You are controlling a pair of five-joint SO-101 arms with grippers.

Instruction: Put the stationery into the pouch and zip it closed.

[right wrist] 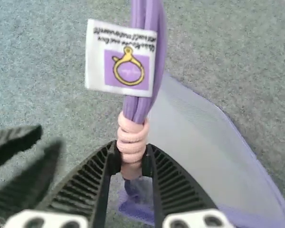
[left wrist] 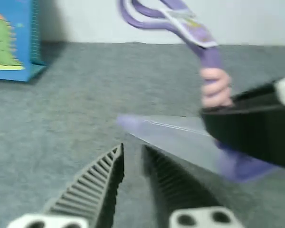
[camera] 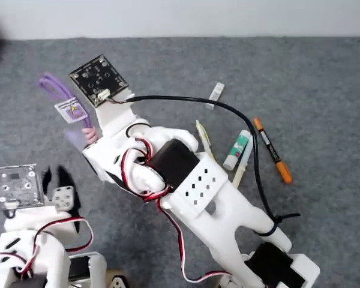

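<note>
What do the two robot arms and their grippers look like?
The right arm and left arm are white plastic with black motor blocks. Red, white and black wires loop along them. The left gripper and right gripper have black ribbed fingers on white bases. Each wrist carries a square circuit board; a thick black cable leaves the right one.

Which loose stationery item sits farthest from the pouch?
The orange marker, outermost on the carpet, beyond the green-and-white glue stick; the pouch is held by the right end effector.
</note>
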